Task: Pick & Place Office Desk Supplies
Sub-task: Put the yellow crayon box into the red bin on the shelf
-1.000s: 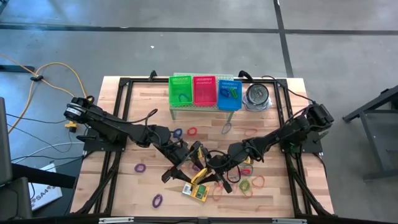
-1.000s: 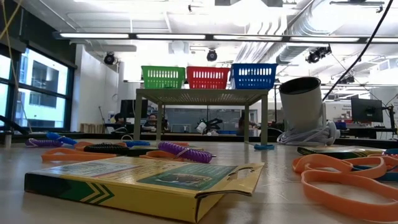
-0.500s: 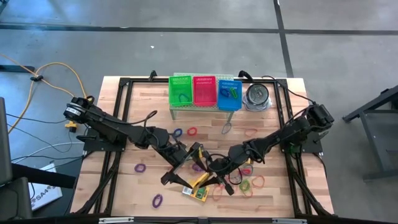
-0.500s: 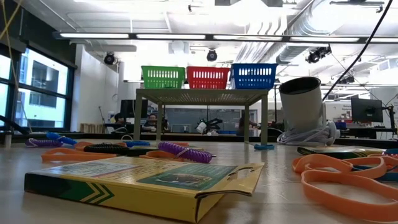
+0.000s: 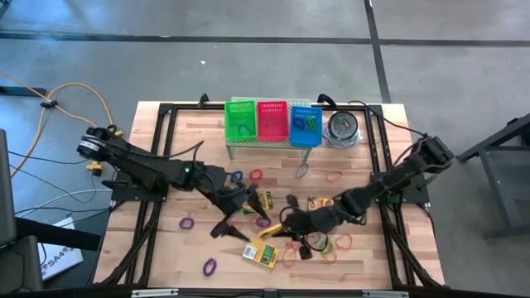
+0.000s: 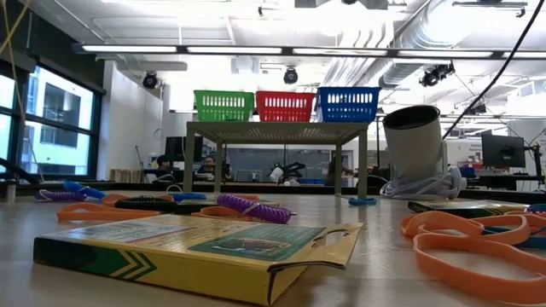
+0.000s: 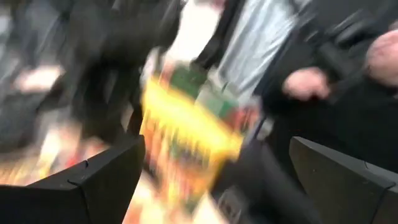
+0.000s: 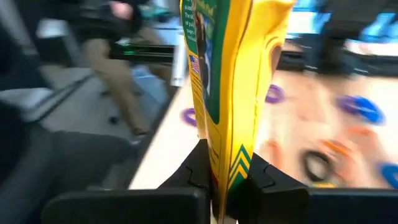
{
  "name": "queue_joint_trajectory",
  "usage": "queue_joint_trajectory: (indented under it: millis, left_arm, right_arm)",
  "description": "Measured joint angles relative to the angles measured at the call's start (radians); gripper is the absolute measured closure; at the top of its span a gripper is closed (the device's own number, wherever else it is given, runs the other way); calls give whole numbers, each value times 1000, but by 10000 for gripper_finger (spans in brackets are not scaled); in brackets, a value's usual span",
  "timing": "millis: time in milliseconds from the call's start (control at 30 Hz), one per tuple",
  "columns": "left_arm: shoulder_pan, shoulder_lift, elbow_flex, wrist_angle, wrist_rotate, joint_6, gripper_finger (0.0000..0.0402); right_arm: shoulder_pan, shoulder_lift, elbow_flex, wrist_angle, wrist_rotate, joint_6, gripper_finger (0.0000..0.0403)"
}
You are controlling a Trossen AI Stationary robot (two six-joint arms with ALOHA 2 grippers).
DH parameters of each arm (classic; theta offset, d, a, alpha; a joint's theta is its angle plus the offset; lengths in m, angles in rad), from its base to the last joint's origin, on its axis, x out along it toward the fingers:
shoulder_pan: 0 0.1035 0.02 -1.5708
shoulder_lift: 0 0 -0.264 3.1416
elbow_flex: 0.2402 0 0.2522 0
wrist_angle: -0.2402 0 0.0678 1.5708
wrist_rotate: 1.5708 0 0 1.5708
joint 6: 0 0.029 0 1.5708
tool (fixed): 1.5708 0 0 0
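the right gripper point(image 8: 227, 180) is pinched shut on a yellow-and-green crayon box point(image 8: 233, 81), holding it by one edge so it stands on end between the fingers. from above that puts the held box around the middle of the tabletop, toward the front edge. the left gripper point(image 5: 236, 213) sits just beside it with its fingers spread wide and nothing between them.

a second crayon box point(image 5: 261, 255) lies flat near the front edge, and rubber bands point(image 5: 333, 246) are scattered all over the wood. the green, red and blue baskets point(image 5: 272, 122) sit on a little stand at the back edge, with a round metal tin point(image 5: 341, 127) next to them.

if the box is headed for a basket, i'd say lift it clear of the bands first — that edge grip looks thin, so a slow swing to the back edge and no sudden wrist turns, or it could pivot out. the left arm should stay out of that path.

hard to make out: the left wrist view is one big smear, so i can't tell how close the box is to those open fingers. the low view shows neither gripper — just the flat box and bands up close.
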Motion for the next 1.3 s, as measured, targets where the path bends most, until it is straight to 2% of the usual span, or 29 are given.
queue_joint_trajectory:
  millis: [133, 233, 333, 500, 633, 800, 967, 1067, 1167, 1300]
  left_arm:
    - [30, -40, 0, -266, -208, -60, 14]
    - [41, -50, -1, -444, -356, -141, 14]
    - [42, -57, 0, -561, -437, -209, 14]
    - [37, -59, -11, -723, -460, -282, 14]
    - [19, -59, -38, -717, -462, -296, 14]
    - [17, -64, -72, -726, -457, -248, 14]
    - [63, -89, -85, -731, -427, -236, 14]
    - [76, -109, -86, -731, -416, -235, 14]
    - [75, -129, -87, -728, -416, -235, 14]
    - [75, -148, -87, -725, -442, -235, 14]
  right_arm:
    - [20, -65, 0, -162, 160, 107, 380]
    - [2, -119, 5, -267, 191, 186, 380]
    - [-26, -159, 26, -375, 198, 213, 380]
    - [-80, -188, 134, -590, 228, 248, 380]
    - [-128, -173, 273, -883, 299, 319, 380]
    - [-256, -137, 413, -1070, 272, 373, 380]
    - [-428, -45, 549, -1137, 123, 325, 380]
    - [-509, 24, 648, -1167, 75, 280, 380]
    - [-598, 103, 787, -1221, 15, 211, 380]
    - [-720, 218, 968, -1302, -62, 203, 380]
